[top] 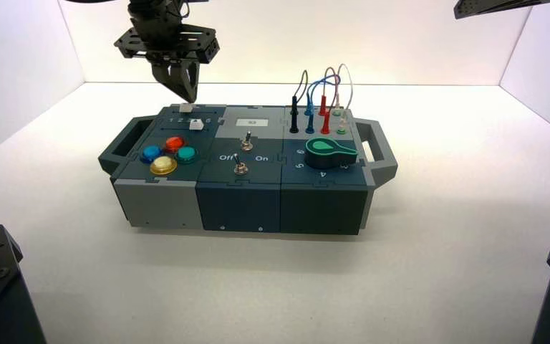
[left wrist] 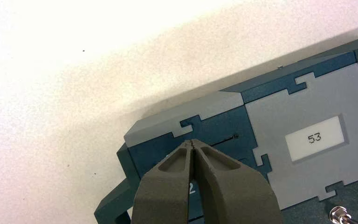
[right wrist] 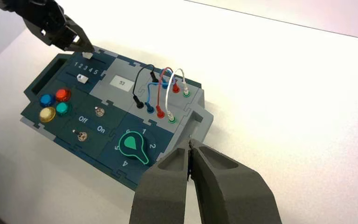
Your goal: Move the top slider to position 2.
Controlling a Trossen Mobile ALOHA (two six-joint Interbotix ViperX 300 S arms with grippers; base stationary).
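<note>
The top slider (top: 185, 108) is a small white knob near the far left edge of the box (top: 243, 204). My left gripper (top: 186, 89) hangs just above it, fingers shut with nothing between them. In the left wrist view the shut left gripper (left wrist: 193, 142) covers the knob. The thin slot track (left wrist: 216, 140) runs out from behind its tips, and the printed 2 (left wrist: 192, 188) peeks between the fingers. The right wrist view shows the knob (right wrist: 87, 55) beside the left gripper (right wrist: 77, 43), above the digit row (right wrist: 86, 68). My right gripper (right wrist: 189, 142) is shut and held high off the box's right end.
A second white slider knob (top: 196, 124) sits below the digits. Also on the box are coloured buttons (top: 166, 154), two toggle switches (top: 240, 168), a small display reading 53 (left wrist: 314, 138), a green dial (top: 329, 152) and plugged wires (top: 322, 100). The right arm (top: 501, 7) shows at the upper right.
</note>
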